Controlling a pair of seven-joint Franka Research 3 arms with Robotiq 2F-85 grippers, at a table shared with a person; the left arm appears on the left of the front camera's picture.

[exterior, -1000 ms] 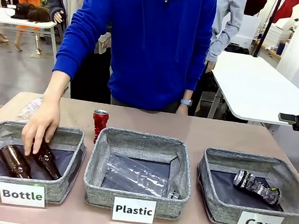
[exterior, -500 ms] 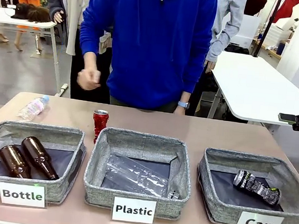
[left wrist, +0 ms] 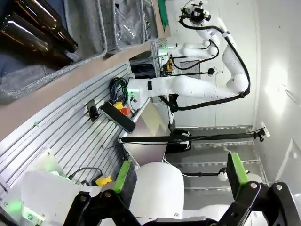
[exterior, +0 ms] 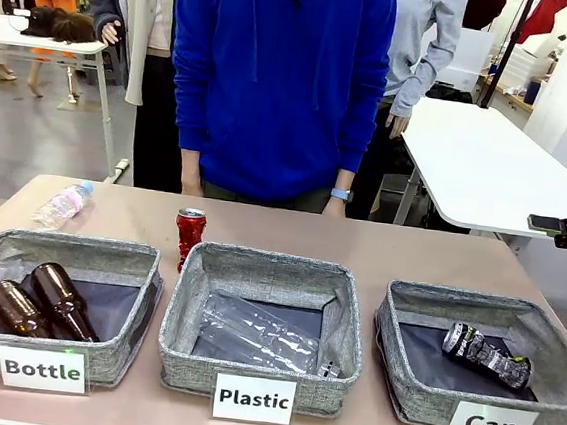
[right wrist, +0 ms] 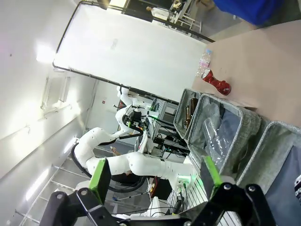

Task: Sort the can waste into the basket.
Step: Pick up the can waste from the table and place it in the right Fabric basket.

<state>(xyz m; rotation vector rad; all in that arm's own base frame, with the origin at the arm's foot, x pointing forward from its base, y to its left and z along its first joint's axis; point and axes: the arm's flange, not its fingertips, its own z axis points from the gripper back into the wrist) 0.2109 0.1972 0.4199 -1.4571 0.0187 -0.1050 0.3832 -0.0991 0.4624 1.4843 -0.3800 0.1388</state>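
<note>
The red can (exterior: 190, 236) is seen standing upright on the table, just behind the far left corner of the Plastic basket (exterior: 268, 264). The black-and-silver can (exterior: 486, 355) is already lying on its side in the Can basket (exterior: 476, 300) at the robot's right. One can is therefore judged sorted and one left to move. The red can is probably best taken by the right gripper (right wrist: 155, 181), whose fingers are spread wide with nothing between them. It is held off the table's right side. The fingers should be brought down on either side of the can's body, clear of the Plastic basket's rim, and closed gently, since thin metal is easily crushed. The can should be lifted above both basket walls and released low beside the other can. The left gripper (left wrist: 178, 174) is likewise spread and empty, away from the baskets. The brown bottles (exterior: 39, 302) are to be left alone.
</note>
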